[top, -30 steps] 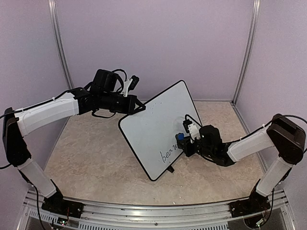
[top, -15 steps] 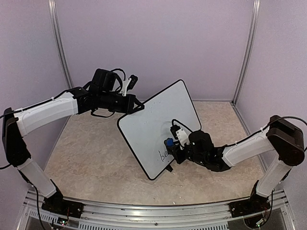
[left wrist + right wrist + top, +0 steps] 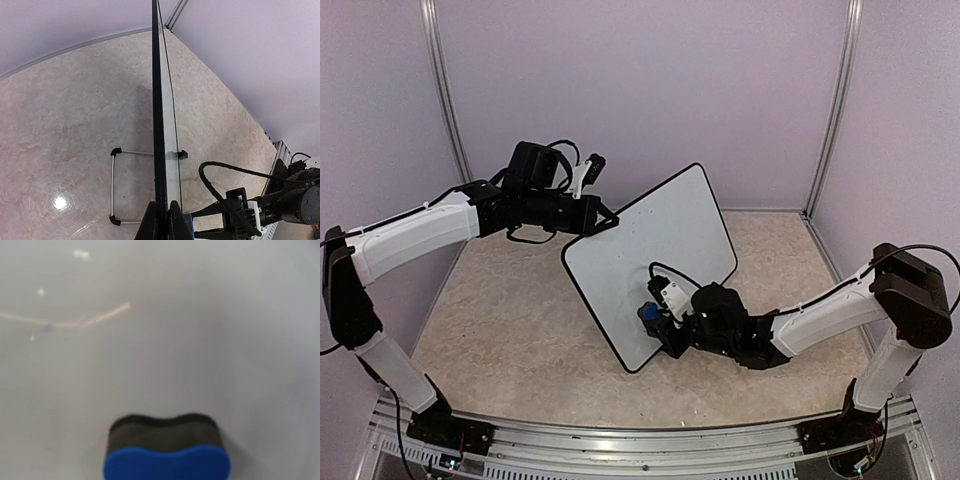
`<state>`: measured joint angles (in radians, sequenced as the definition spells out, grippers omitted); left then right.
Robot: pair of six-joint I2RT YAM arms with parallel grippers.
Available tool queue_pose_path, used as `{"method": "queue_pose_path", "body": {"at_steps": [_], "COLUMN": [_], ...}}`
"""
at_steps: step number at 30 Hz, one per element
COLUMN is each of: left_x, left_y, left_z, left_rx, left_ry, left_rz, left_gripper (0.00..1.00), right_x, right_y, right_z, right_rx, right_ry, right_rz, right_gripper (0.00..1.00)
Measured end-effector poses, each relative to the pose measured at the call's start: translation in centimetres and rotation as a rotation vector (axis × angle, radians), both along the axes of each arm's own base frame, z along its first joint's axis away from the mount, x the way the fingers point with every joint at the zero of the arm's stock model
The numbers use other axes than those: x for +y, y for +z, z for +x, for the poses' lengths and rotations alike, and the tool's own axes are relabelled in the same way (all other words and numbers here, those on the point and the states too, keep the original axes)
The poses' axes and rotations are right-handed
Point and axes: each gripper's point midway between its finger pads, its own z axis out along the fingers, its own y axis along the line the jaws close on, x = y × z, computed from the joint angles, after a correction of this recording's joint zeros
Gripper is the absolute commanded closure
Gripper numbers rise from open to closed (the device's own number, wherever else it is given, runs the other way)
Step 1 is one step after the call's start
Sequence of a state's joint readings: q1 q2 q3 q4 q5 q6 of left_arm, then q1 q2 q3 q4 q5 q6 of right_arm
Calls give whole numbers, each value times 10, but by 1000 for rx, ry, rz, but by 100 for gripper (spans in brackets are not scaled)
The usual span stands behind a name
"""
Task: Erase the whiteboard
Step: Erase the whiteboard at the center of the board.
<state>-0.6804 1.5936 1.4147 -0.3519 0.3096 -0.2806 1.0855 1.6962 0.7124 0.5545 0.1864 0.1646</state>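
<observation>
The whiteboard stands tilted on the table, and no writing shows on its face. My left gripper is shut on its upper left rim. In the left wrist view the whiteboard is edge-on, with the gripper clamped on the rim at the bottom. My right gripper is shut on a blue eraser and presses it against the board's lower part. In the right wrist view the eraser sits felt-side against the white surface; the fingers are out of view.
A wire stand and a black clip foot hold the board on the beige tabletop. Lilac walls with metal posts close the back and sides. The right arm's cable loops near the board.
My right gripper has slid the eraser leftward and down along the board's lower part, and the blue writing there is no longer in view. The board has shifted slightly left. The left gripper keeps its hold.
</observation>
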Motion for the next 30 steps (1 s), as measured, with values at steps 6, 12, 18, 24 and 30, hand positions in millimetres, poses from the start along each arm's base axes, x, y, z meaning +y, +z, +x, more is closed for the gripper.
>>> {"method": "queue_pose_path", "body": {"at_steps": [6, 12, 18, 24, 30], "left_x": [0, -2, -4, -4, -6], "left_y": [0, 2, 4, 3, 4], "left_z": [0, -2, -2, -1, -2], "left_rx": [-8, -17, -20, -14, -17], "left_ry": [-8, -25, -30, -19, -25], "left_rz": [2, -4, -11, -13, -16], "left_gripper": [100, 100, 100, 100, 100], "right_x": [1, -6, -47, -96, -130], "right_y": [-1, 1, -5, -15, -20], "right_z": [-2, 5, 42, 84, 110], "right_rx": [0, 22, 69, 105, 106], "right_ry": [3, -3, -109, -275, -411], "right_rz": [-16, -15, -27, -51, -65], "right_gripper": [70, 71, 70, 71, 70]}}
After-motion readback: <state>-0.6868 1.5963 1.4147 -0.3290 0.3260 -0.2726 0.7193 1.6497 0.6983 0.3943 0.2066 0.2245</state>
